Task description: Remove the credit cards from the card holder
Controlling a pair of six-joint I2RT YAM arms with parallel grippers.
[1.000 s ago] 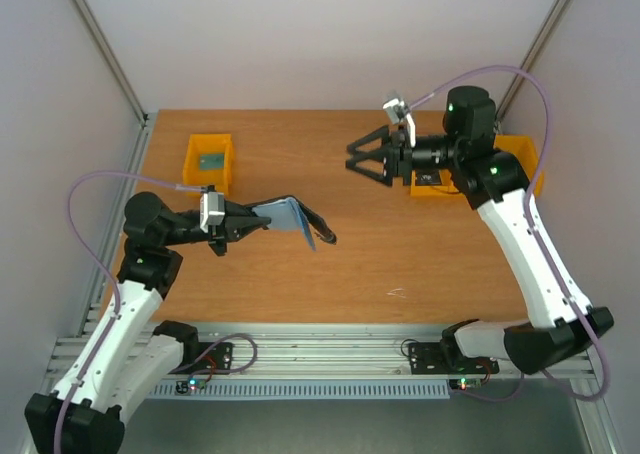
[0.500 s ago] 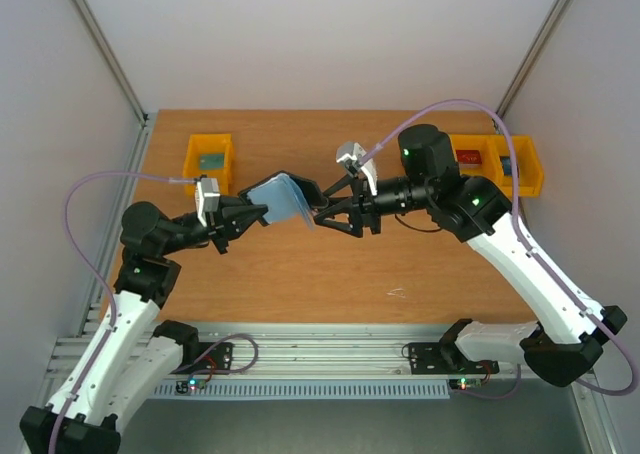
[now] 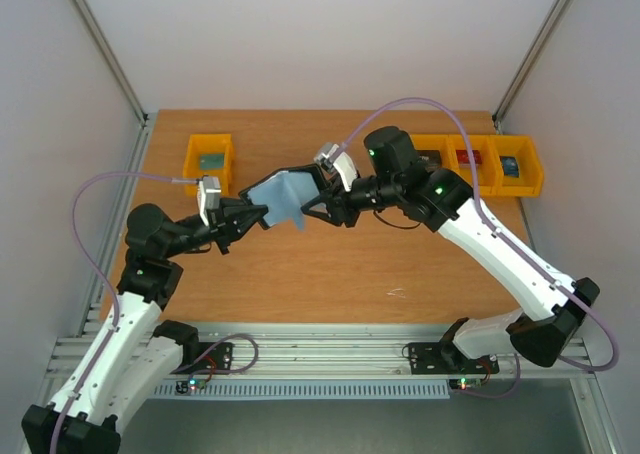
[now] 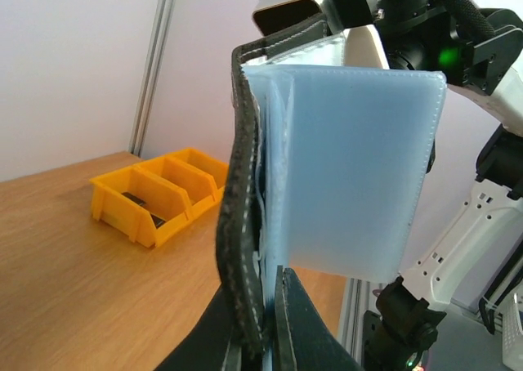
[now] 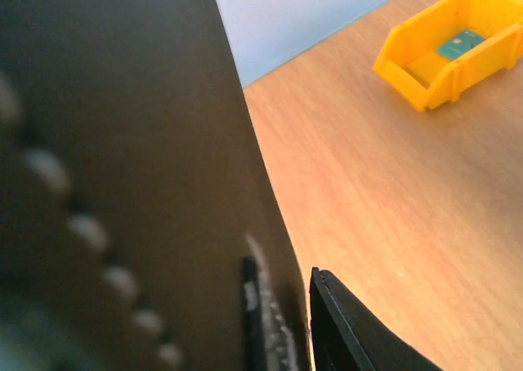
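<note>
My left gripper is shut on the lower edge of the card holder and holds it open and upright above the table. In the left wrist view the holder's blue-grey pocket panel faces the camera beside its black cover. My right gripper is at the holder's far side. In the right wrist view one finger lies against the black cover, which hides the other. No credit card shows clearly in the holder. A red flat piece lies in a right-hand bin.
Three yellow bins stand in a row at the back right, each with a small flat item. A fourth yellow bin at the back left holds a green card. Grey walls enclose the wooden table.
My right gripper has swung left from the right-hand bins to the card holder. My left gripper has turned the holder toward the right gripper.
</note>
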